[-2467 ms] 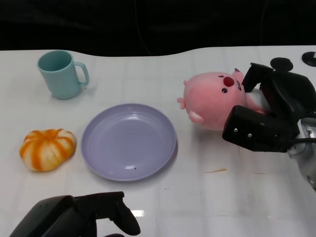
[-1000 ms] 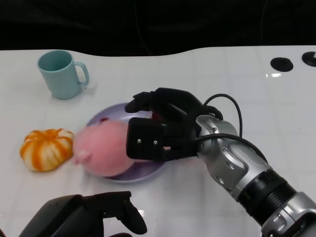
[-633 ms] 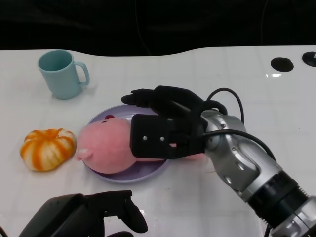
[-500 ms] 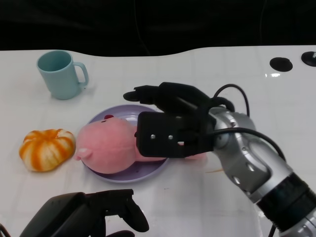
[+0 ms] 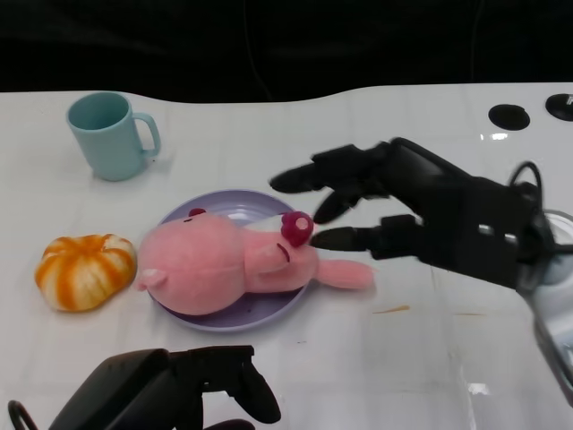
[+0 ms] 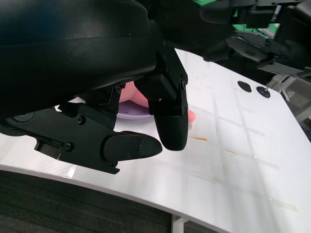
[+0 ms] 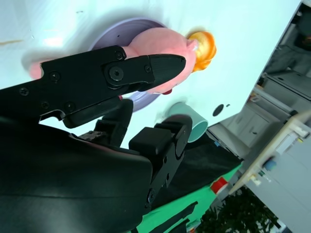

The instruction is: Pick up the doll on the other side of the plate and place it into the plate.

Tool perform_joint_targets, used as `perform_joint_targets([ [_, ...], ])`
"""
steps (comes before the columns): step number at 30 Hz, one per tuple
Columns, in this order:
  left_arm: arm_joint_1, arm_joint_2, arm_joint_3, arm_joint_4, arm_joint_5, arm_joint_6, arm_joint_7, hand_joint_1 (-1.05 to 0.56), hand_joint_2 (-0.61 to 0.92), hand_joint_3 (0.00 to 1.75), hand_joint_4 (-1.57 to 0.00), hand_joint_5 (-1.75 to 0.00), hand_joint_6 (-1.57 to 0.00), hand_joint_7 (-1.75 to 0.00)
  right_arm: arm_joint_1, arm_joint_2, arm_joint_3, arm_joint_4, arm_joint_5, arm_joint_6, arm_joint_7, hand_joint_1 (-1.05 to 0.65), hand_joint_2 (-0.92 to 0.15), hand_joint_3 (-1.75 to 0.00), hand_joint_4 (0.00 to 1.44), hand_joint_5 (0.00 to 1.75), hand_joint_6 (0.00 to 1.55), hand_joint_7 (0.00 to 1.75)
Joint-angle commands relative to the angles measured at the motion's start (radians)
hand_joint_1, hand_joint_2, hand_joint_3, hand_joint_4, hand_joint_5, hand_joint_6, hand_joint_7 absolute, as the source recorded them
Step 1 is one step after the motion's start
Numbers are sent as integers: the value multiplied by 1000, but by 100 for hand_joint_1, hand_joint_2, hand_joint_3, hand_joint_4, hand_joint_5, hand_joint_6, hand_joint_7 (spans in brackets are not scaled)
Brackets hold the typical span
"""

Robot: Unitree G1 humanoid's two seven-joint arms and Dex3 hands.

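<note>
one doll (image 5: pixel 235 272) now lies on the plate (image 5: pixel 194 211); right robot hand (image 5: pixel 394 212) released it, fingers spread.

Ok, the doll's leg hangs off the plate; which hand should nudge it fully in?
Probably the right hand: it hovers open beside the doll, right by the leg overhanging the plate. The left hand sits low at the near table edge.

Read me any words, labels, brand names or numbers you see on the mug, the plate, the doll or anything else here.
None: no readable text in any view.
The teal mug, purple plate, pink doll and orange pumpkin toy carry no lettering.
The right robot hand and left robot hand show only screws, no markings.
The background clutter in the right wrist view is too blurred to read.
</note>
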Motion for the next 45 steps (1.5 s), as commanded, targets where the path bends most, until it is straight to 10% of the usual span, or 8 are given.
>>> perform_joint_targets([
  [1, 1, 9, -7, 4, 17, -39, 7, -24, 90, 44, -61, -172, -69, -94, 64, -36, -53, -111, 66, 83, 23, -36, -92, -19, 67, 104, 82, 22],
  [9, -12, 8, -4, 25, 20, -54, 7, -23, 89, 45, -62, -170, -70, -93, 207, -61, -158, -356, 220, 316, 10, -28, -92, -24, 69, 129, 90, 35],
  [16, -15, 12, 16, 41, 3, -70, 5, -21, 89, 46, -62, -169, -71, -93, 329, -109, -196, -495, 241, 373, -30, -16, -74, -66, 65, 154, 59, 107],
  [33, 13, 12, 55, 31, -23, -88, -6, -20, 88, 44, -62, -170, -72, -89, 399, -227, -137, -278, 191, 40, 24, -11, -49, -101, 71, 159, 74, 129],
  [45, 27, 10, 76, 25, -36, -101, -7, -19, 89, 43, -64, -163, -73, -88, 377, -245, -127, -268, 148, 35, 9, -7, -52, -112, 74, 173, 70, 145],
])
